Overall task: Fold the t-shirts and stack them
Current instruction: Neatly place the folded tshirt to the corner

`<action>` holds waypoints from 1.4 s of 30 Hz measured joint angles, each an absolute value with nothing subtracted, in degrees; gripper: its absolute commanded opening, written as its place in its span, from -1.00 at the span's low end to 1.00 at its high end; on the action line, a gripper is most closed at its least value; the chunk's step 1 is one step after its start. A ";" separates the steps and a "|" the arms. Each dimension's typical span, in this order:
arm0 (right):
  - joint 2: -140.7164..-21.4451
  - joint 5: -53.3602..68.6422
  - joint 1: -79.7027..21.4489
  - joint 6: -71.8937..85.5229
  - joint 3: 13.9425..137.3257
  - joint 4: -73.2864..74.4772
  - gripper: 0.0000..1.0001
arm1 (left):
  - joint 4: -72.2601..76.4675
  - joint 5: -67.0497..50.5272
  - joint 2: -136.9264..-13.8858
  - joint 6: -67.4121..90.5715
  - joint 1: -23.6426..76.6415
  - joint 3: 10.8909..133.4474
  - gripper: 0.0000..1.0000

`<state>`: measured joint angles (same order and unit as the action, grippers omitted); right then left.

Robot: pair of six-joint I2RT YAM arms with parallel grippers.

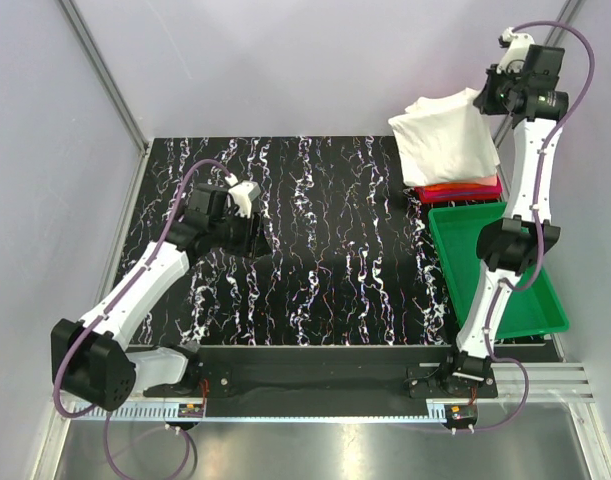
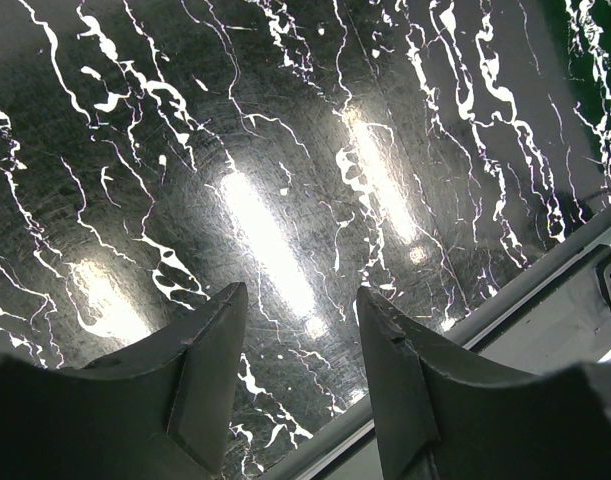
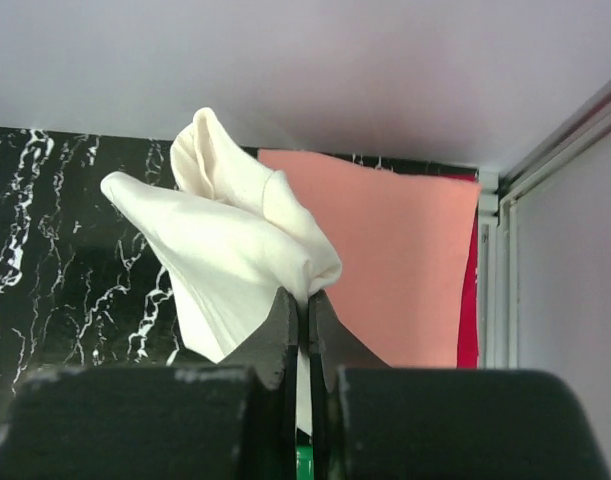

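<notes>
The glossy black desk [image 1: 325, 260], veined with white marbling, carries its load along the right side; in the far right corner lies a stack of folded cotton t-shirts [image 1: 463, 190]; a salmon-pink t-shirt [image 3: 405, 250] lies flat on top, with the edges of an orange t-shirt [image 1: 453, 186] and a red t-shirt [image 1: 475, 196] showing beneath; just beside the stack, on its near side, sits a green rectangular plastic tray [image 1: 545, 305]; lamp glare streaks the desk's bare surface.

The left gripper [image 2: 300, 300] is held low, jaws parted; the right arm is extended far, its gripper [image 3: 307, 300] clamped on the white t-shirt [image 3: 225, 250].
</notes>
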<state>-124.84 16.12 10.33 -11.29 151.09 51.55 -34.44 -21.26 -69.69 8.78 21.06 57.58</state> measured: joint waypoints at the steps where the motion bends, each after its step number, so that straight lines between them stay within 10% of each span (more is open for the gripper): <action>1: -127.00 16.93 11.44 -10.74 152.79 52.14 -1.00 | -34.44 -21.26 -69.91 8.78 21.04 57.58 0.07; 34: -151.48 24.34 20.45 -4.54 157.40 26.57 -0.99 | -34.37 -24.21 -75.57 8.80 21.04 57.49 0.10; 35: -151.92 23.94 20.47 -4.71 157.40 26.26 -0.57 | -34.37 -24.21 -75.55 8.80 21.04 57.49 0.10; 39: -152.55 22.13 20.75 -5.19 157.38 24.95 -0.07 | -34.37 -24.36 -75.57 8.80 20.93 57.49 0.10; 42: -152.14 21.08 21.37 -4.86 156.79 23.22 0.00 | -34.35 -24.88 -75.57 8.82 20.93 57.49 0.10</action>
<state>-152.14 21.08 21.37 -4.86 156.79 23.22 -34.35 -24.88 -75.57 8.82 20.93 57.49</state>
